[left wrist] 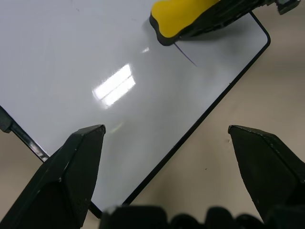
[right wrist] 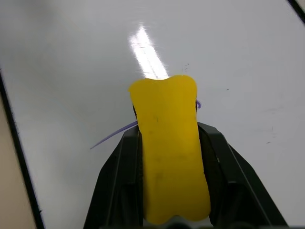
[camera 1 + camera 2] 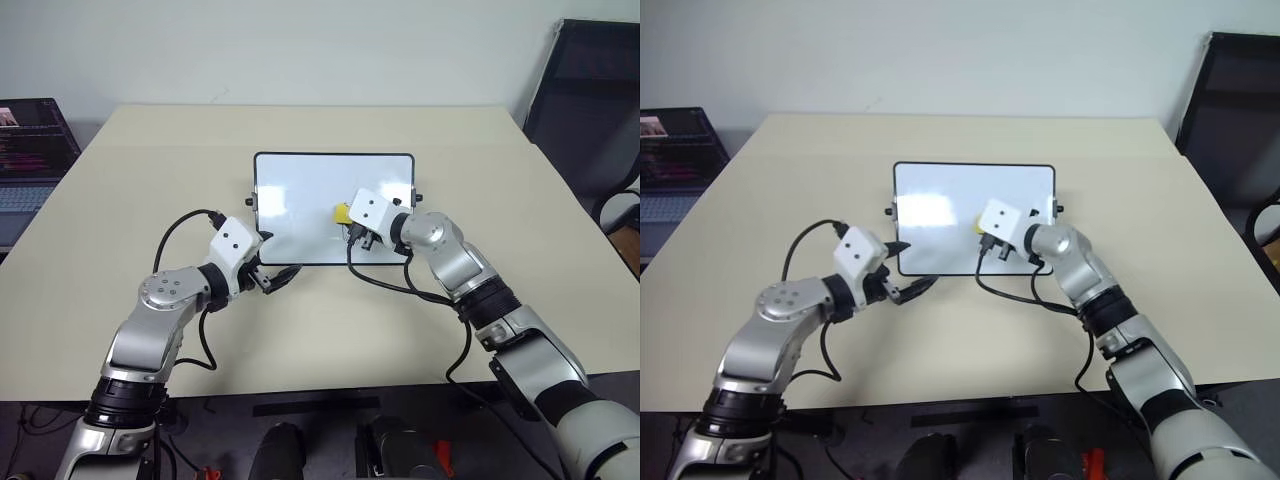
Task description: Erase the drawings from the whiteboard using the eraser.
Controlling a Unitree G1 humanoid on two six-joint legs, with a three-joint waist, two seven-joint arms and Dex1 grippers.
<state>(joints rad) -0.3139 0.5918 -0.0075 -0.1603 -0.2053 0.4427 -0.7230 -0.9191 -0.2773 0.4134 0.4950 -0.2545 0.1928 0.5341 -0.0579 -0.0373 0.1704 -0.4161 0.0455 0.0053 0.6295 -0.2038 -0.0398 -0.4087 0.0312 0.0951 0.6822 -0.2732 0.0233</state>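
The whiteboard [image 3: 300,190] lies flat in the middle of the table. My right gripper [image 2: 169,133] is shut on the yellow eraser [image 2: 170,143], whose tip rests over the board's right part [image 3: 341,213]. One thin dark stroke of the drawings [image 2: 112,136] runs out from under the eraser, and a tiny mark [image 2: 198,104] shows at its other side. In the left wrist view the same stroke [image 1: 186,53] lies just beside the eraser [image 1: 178,16]. My left gripper [image 1: 166,129] stands open at the board's near left corner [image 3: 272,260], and the board's black edge passes between its fingers.
A laptop [image 3: 28,150] sits past the table's left edge. A dark chair [image 3: 585,100] stands at the back right. The tan table [image 3: 150,170] stretches out on all sides of the board.
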